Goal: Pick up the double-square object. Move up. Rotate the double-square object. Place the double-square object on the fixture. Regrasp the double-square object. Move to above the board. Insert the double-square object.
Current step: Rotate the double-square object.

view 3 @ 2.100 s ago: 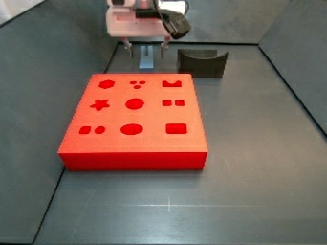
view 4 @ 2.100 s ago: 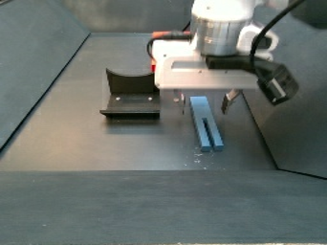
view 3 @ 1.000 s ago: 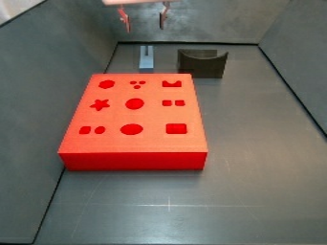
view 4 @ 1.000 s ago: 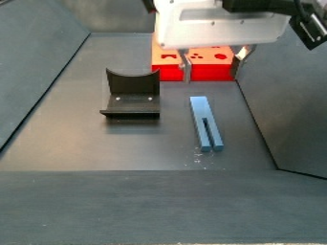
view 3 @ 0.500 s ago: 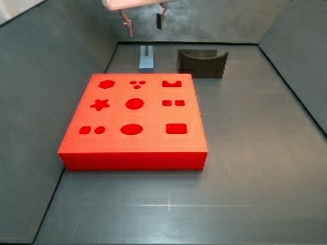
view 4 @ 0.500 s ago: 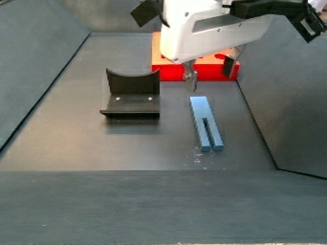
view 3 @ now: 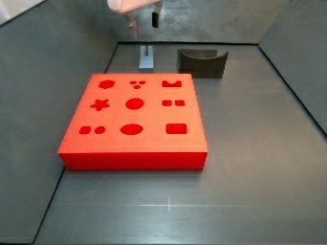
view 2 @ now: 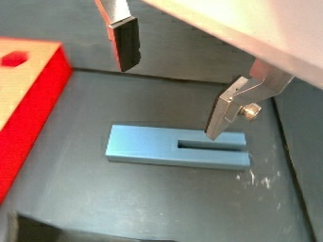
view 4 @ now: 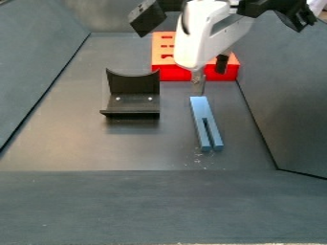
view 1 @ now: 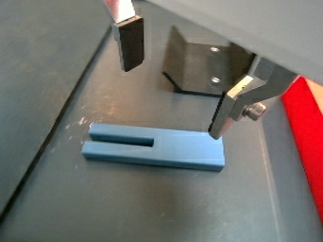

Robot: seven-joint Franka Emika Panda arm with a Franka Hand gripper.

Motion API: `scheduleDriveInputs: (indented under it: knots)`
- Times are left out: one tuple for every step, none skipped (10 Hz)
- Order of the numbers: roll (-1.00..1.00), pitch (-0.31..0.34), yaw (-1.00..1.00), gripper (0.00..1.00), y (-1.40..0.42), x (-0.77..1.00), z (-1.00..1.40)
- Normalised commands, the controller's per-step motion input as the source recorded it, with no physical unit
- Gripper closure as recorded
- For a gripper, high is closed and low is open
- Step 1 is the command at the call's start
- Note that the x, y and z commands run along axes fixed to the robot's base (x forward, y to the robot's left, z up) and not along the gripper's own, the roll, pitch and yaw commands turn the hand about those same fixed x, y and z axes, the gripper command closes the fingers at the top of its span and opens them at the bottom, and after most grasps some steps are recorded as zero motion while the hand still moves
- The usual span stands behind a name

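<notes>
Since nothing is held yet, step: pickup still pending.
Gripper [view 1: 177, 85]: spread wide, empty, raised above the peg for straddling.
Peg [view 1: 154, 150]: flat on floor, beside the fixture [view 4: 130, 94], near the board [view 3: 134, 120].

Dark grey floor [view 3: 192, 206], grey sloped walls [view 3: 294, 24]

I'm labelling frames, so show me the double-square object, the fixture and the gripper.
double-square object [view 4: 206, 122], side view, middle of its top face.
fixture [view 4: 130, 94], side view, notch floor.
gripper [view 1: 177, 83], wrist view, open gap between fingertips, above the object.
</notes>
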Motion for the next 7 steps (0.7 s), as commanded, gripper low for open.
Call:
scheduleDriveInputs:
  knots:
    - [0.00, 0.000, 1.00, 0.00, 0.00, 0.02, -0.03]
    - [0.00, 0.000, 1.00, 0.00, 0.00, 0.02, -0.03]
    - [0.00, 0.000, 1.00, 0.00, 0.00, 0.02, -0.03]
    - [0.00, 0.000, 1.00, 0.00, 0.00, 0.02, -0.03]
    - [0.00, 0.000, 1.00, 0.00, 0.00, 0.02, -0.03]
    - [0.00, 0.000, 1.00, 0.00, 0.00, 0.02, -0.03]
    - [0.00, 0.000, 1.00, 0.00, 0.00, 0.02, -0.03]
